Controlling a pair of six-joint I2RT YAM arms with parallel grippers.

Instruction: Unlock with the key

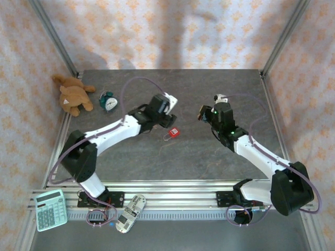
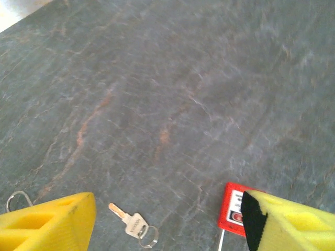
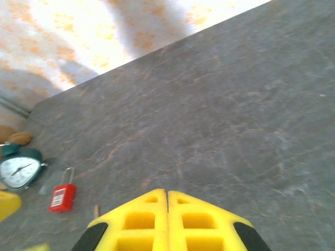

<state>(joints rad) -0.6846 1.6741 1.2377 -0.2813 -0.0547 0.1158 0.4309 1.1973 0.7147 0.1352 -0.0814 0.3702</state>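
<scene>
Open grey stone tabletop point(image 2: 157, 78) ahead. Left gripper point(image 2: 170, 217) gapes wide, empty, a small silver key point(image 2: 133, 224) lying between its fingers; red plastic padlock point(image 2: 233, 209) beside one finger. Right gripper point(image 3: 167, 206) pressed closed, holding nothing.

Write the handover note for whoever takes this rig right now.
Left gripper: open, empty, over the key.
Right gripper: shut, empty, away from the padlock.
The key lies flat on the table, between the left gripper's fingers. The red padlock lies beside the key, not touching it.
Done: nothing yet; the key is not in the padlock.
To do: grasp the key, steady the padlock, insert the key and turn it.
</scene>
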